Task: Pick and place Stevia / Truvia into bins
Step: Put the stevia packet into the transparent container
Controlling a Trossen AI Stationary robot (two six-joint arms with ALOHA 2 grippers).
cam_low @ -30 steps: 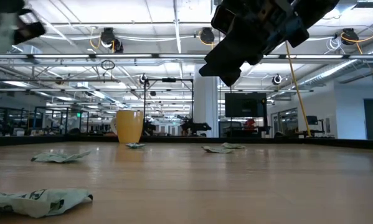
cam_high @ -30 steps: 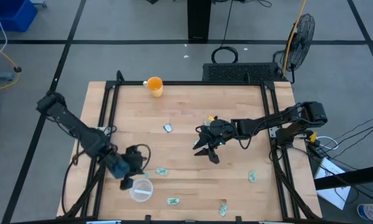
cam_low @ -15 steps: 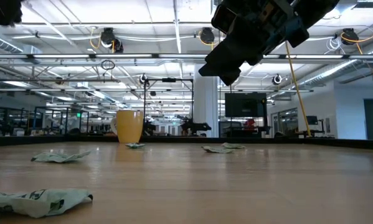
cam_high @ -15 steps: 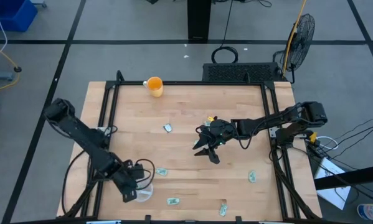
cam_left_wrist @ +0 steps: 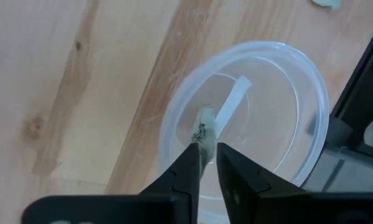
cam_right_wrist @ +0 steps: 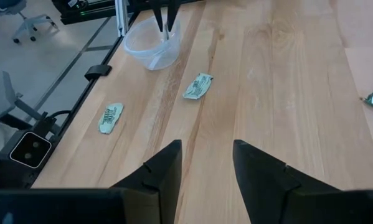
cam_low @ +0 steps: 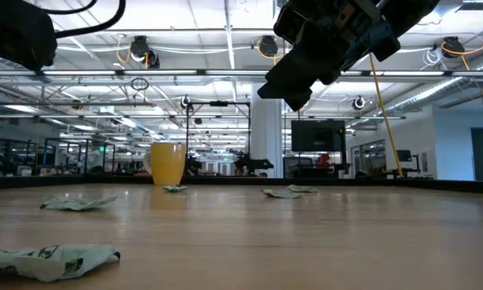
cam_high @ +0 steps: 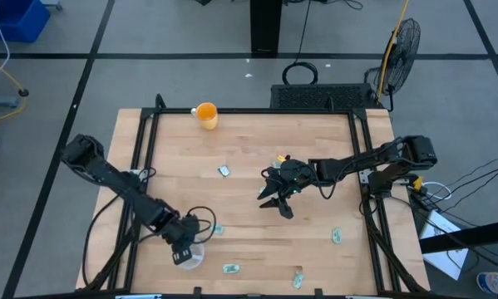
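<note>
Left hand (cam_left_wrist: 208, 163): poised directly over the mouth of the clear cup (cam_left_wrist: 261, 68), fingers narrowly parted with a sachet (cam_left_wrist: 204, 129) standing on edge between the tips — whether it is pinched or loose, cannot tell. In the high view this hand (cam_high: 184, 246) sits at the tabletop's 7 o'clock corner.

Clear cup: upright on the tabletop (cam_high: 249, 149) near its 7 o'clock corner (cam_high: 190, 257); a pale sachet-like strip (cam_left_wrist: 231, 104) lies inside on the bottom.

Right hand (cam_high: 275, 202): raised above the middle of the tabletop, fingers spread apart, nothing between them; the right wrist view shows bare wood in the gap (cam_right_wrist: 206, 165).

Loose sachets, high view — one just beside the cup at its 2 o'clock (cam_high: 216, 229); one near the 6 o'clock edge (cam_high: 230, 268); one further along that edge (cam_high: 298, 277); one toward 5 o'clock (cam_high: 336, 237); one left of centre, toward 10 o'clock of the right hand (cam_high: 224, 171).

Low view: a crumpled sachet (cam_low: 52, 261) in the near foreground, another (cam_low: 77, 203) further back, three more (cam_low: 283, 192) near the far edge.

Orange cup (cam_high: 206, 114): upright by the tabletop's 12 o'clock edge, well apart from both hands.

Surroundings: a floor fan (cam_high: 398, 50) stands beyond the tabletop at 1 o'clock.
</note>
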